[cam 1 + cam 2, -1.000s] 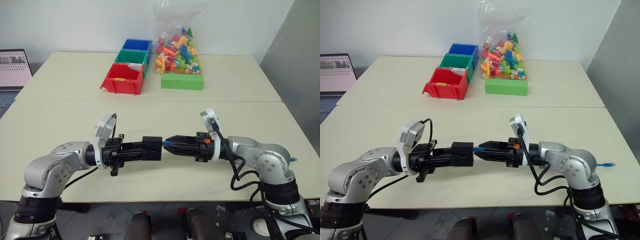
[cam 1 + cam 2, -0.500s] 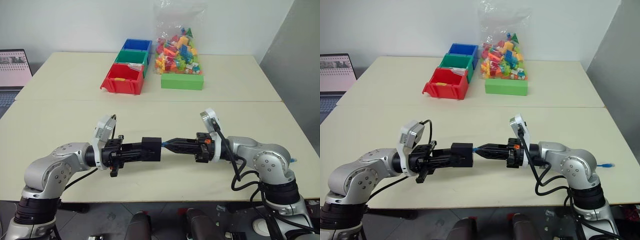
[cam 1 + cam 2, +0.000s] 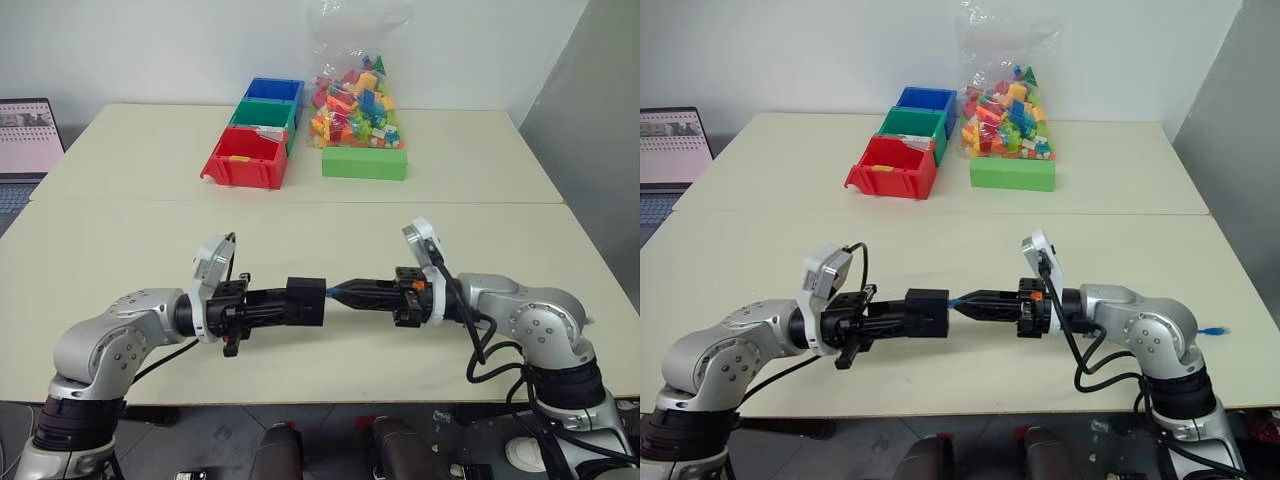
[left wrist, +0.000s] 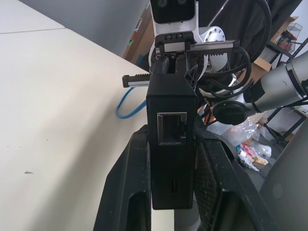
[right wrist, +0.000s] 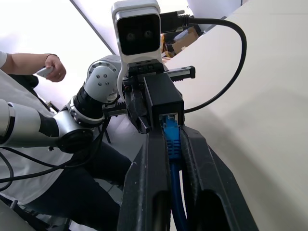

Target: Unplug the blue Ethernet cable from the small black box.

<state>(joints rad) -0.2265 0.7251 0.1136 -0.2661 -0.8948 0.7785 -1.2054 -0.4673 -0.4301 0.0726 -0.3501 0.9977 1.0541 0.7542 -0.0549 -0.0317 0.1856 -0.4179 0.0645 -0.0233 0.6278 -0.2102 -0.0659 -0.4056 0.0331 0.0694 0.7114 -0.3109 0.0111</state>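
Your right fingers (image 5: 159, 168) have just clamped on the cable (image 5: 172, 144) beside the box (image 3: 305, 300), which left fingers (image 4: 127, 192) grip; pull apart.

The small black box (image 3: 305, 299) hangs above the near part of the surface (image 3: 120, 240), held in the left gripper (image 3: 290, 304) on its left. The right gripper (image 3: 345, 293) closes on the blue Ethernet cable (image 5: 172, 137) just right of the box, the plug in its port. Three bins (image 3: 250, 145) sit far behind the box, a bag of blocks (image 3: 358, 100) to their right.
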